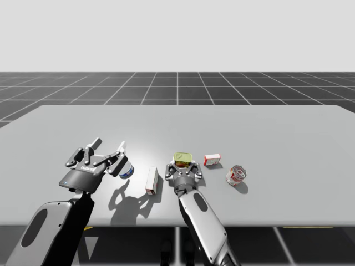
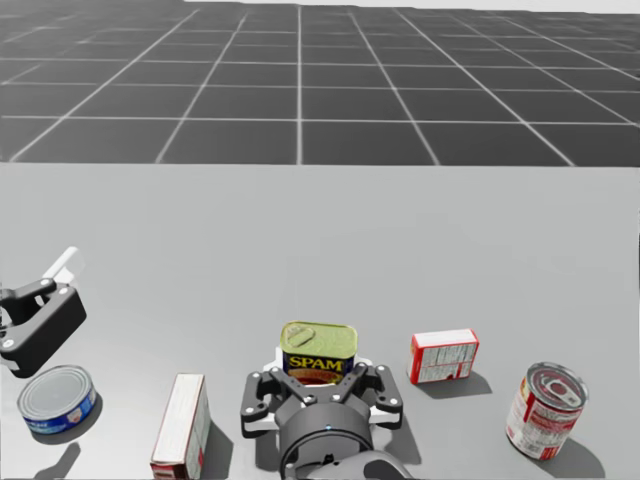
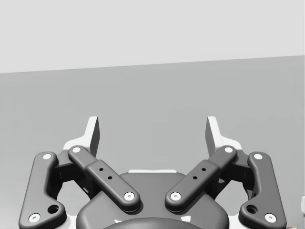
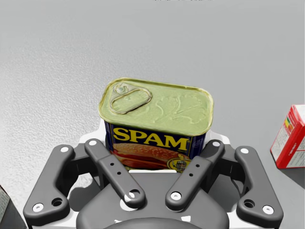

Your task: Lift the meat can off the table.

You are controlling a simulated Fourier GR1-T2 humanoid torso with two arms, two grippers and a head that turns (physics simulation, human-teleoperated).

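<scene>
The meat can [image 1: 183, 158] [image 2: 318, 350] is a blue rectangular tin with a yellow-green pull-tab lid, upright on the grey table [image 1: 249, 127] near its front middle. My right gripper [image 1: 183, 166] [image 2: 320, 378] [image 4: 155, 143] is low behind it, and the can [image 4: 157, 119] sits between its fingers with both pressed to its sides. The can's base looks to rest on the table. My left gripper [image 1: 108, 147] [image 3: 152, 129] hovers open above the table at the left with nothing between its fingers.
A short blue round can [image 1: 126, 170] [image 2: 57, 400] stands under my left gripper. A narrow white and red box [image 1: 151, 180] [image 2: 180, 425] lies left of the meat can. To its right are a small red and white box [image 1: 212, 160] [image 2: 443, 357] and a red and white can [image 1: 236, 174] [image 2: 545, 408].
</scene>
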